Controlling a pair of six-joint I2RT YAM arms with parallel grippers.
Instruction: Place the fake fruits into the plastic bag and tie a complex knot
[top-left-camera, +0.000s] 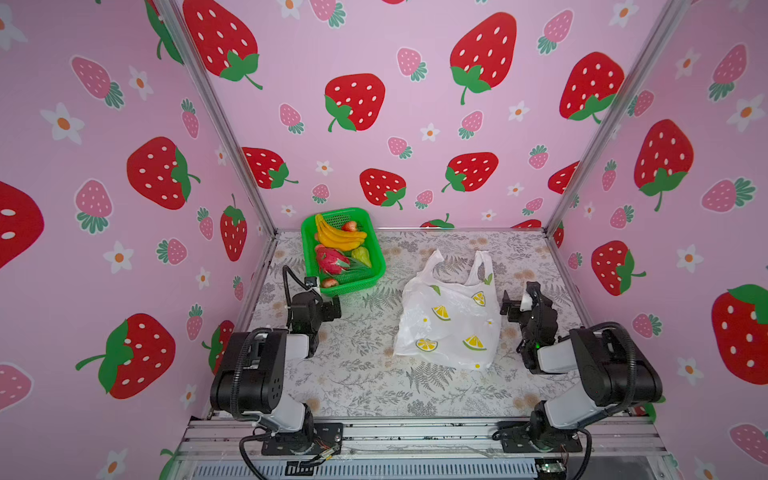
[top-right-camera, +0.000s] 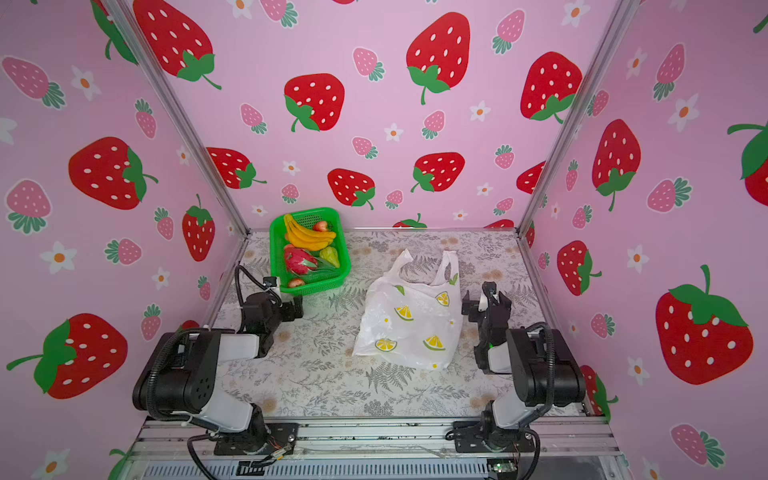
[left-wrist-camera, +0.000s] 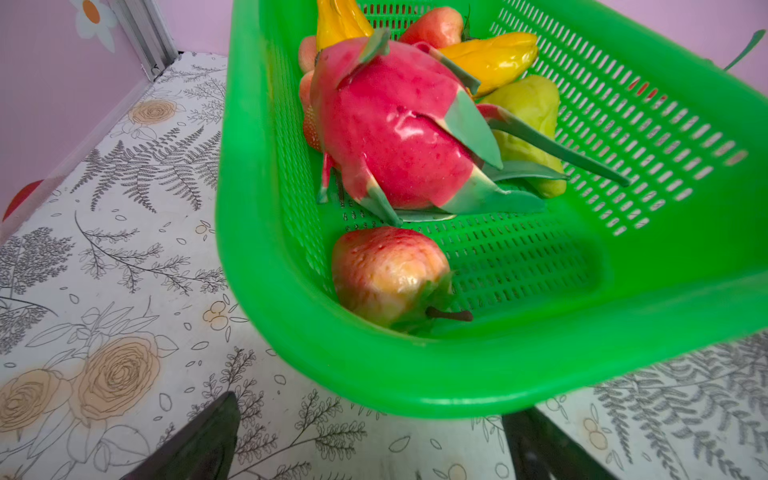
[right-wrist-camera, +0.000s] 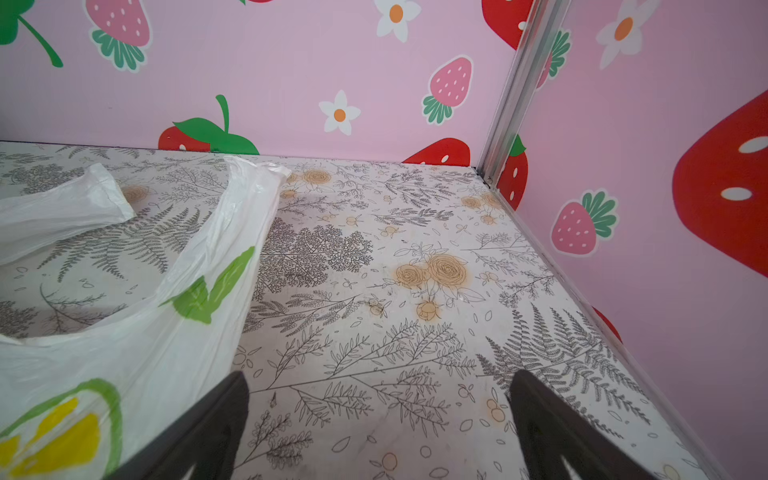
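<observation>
Reaching for the fake fruits (top-left-camera: 338, 249), all in the green basket (top-left-camera: 307, 253) at the far left corner of the surface, I would lift my left tool (top-left-camera: 324, 297), wide open and holding nothing, over the near rim and pinch the small red fruit (left-wrist-camera: 388, 276) first. My right tool (top-left-camera: 517, 301), also wide open and empty, sits beside the plastic bag (top-left-camera: 451, 320), which lies flat nearer the right edge. The left wrist view shows that red fruit up close, loose by the rim, but not the bag, which both top views show whole.
</observation>
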